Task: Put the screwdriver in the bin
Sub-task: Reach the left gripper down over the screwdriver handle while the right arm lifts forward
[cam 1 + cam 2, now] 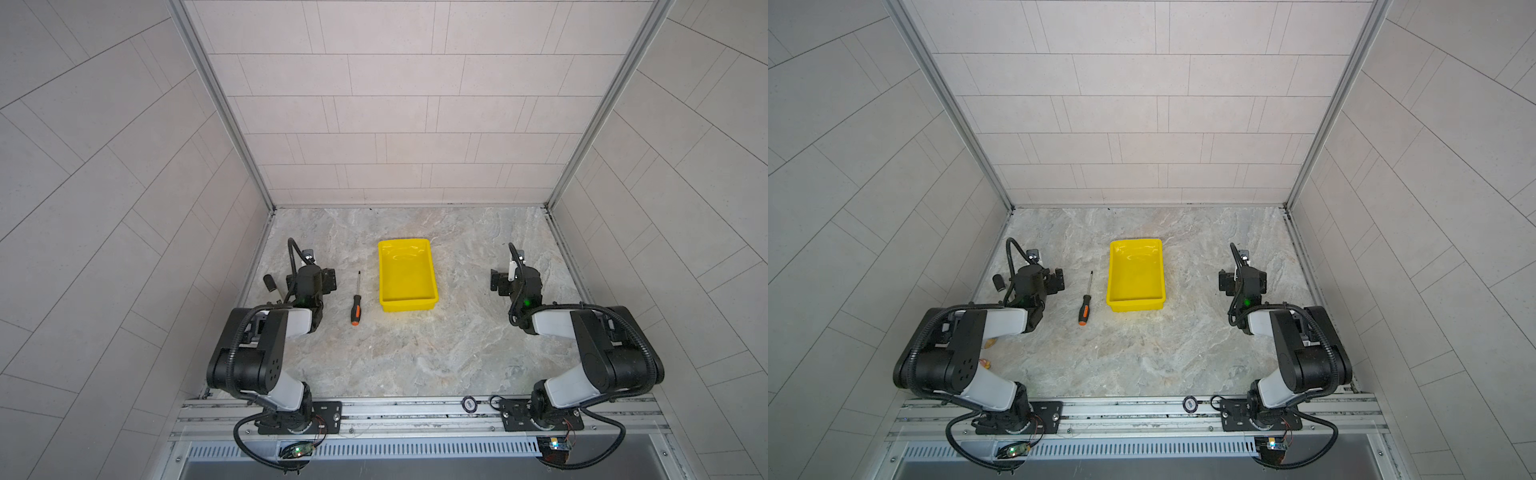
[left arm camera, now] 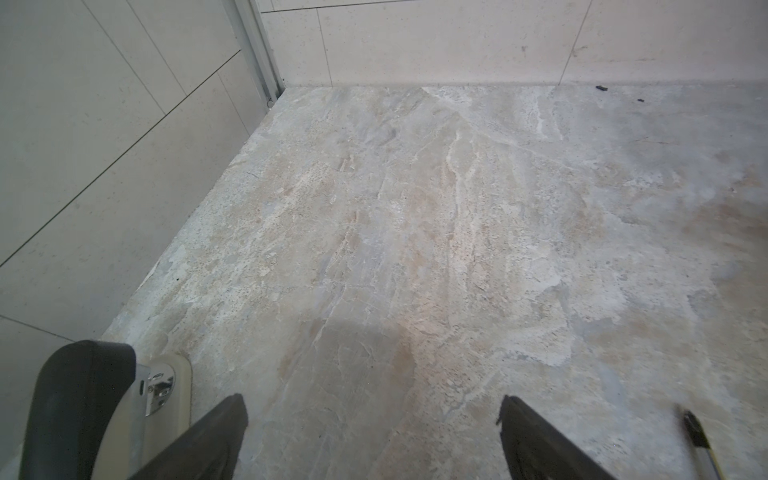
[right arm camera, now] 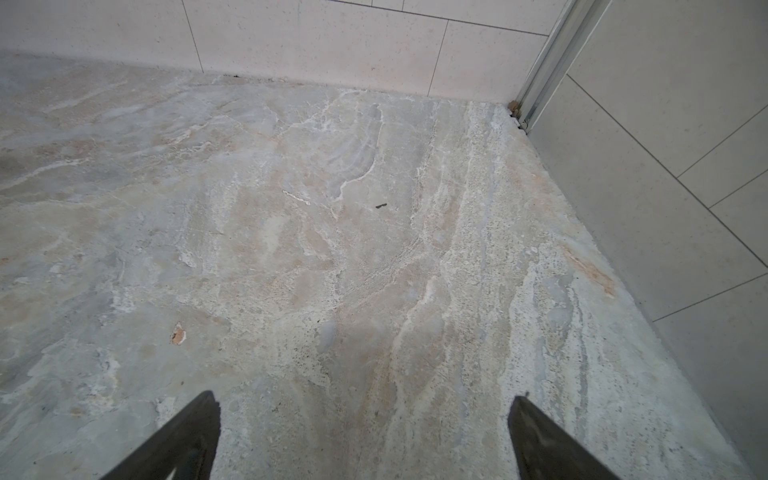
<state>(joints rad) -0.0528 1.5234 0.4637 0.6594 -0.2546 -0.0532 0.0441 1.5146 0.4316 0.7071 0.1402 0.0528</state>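
Since nothing is in hand yet, we log this as the approach step: the screwdriver (image 1: 356, 301) lies flat on the marbled tabletop (image 1: 415, 353), just left of the bin (image 1: 409, 306) and apart from it, roughly parallel to the bin's long side, with the orange-tipped handle toward the robot's base and the shaft pointing at the back wall. The bin looks empty in both top views. The left gripper (image 2: 372, 401) has its jaws spread wide over bare tabletop and grips nothing. The right gripper (image 3: 365, 398) is likewise wide apart and empty, on the far side of the bin. We judge the left arm the natural choice, as it sits nearer the tool. For a clean pick we would bring the jaws across the black handle, square to its axis, and go low enough that the fingertips straddle it before closing. The thin shaft would likely slip or roll. Because the tool seems nearly as long as the bin, we would keep it aligned with the long side and lift clear of the rim before releasing
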